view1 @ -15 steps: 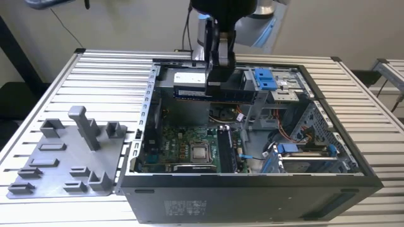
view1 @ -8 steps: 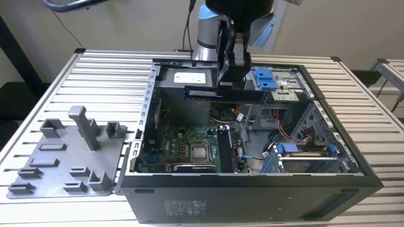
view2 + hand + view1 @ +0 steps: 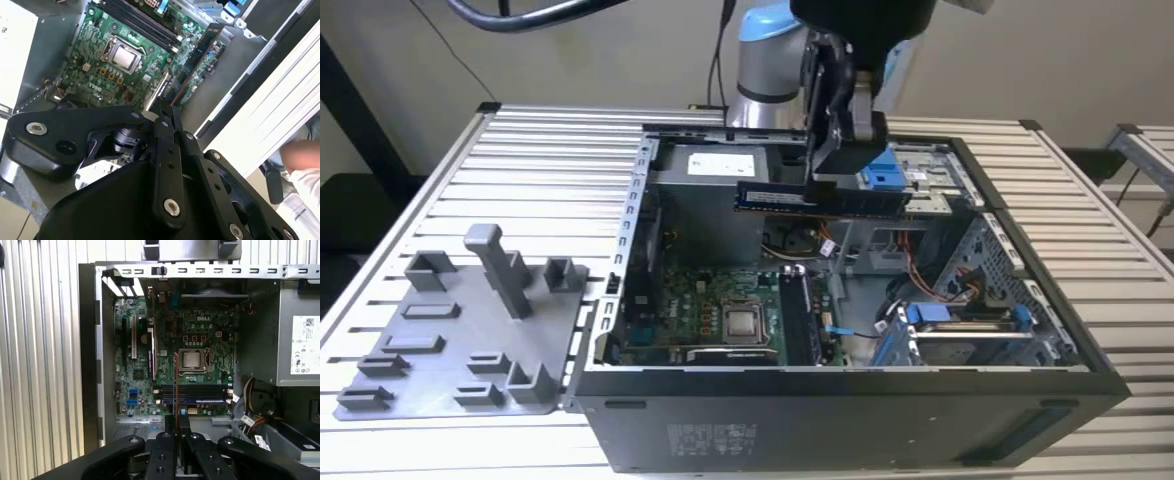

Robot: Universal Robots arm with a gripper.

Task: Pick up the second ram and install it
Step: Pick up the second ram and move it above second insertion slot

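The gripper (image 3: pixel 825 184) is closed on the ram (image 3: pixel 854 200), and its fingers (image 3: pixel 834 160) cover the middle of the stick's upper edge. In the first wrist view the ram (image 3: pixel 175 382) is seen edge-on, only a thin line, so its chips cannot be made out there. In the second wrist view it (image 3: pixel 206 52) is tilted away and partly cut by the gripper (image 3: pixel 167 107). The ram is long, thin, dark blue. It is held level in the air above the open case (image 3: pixel 1067 350), over the motherboard (image 3: pixel 707 300), not touching it. The case stands on the tabletop (image 3: pixel 520 150).
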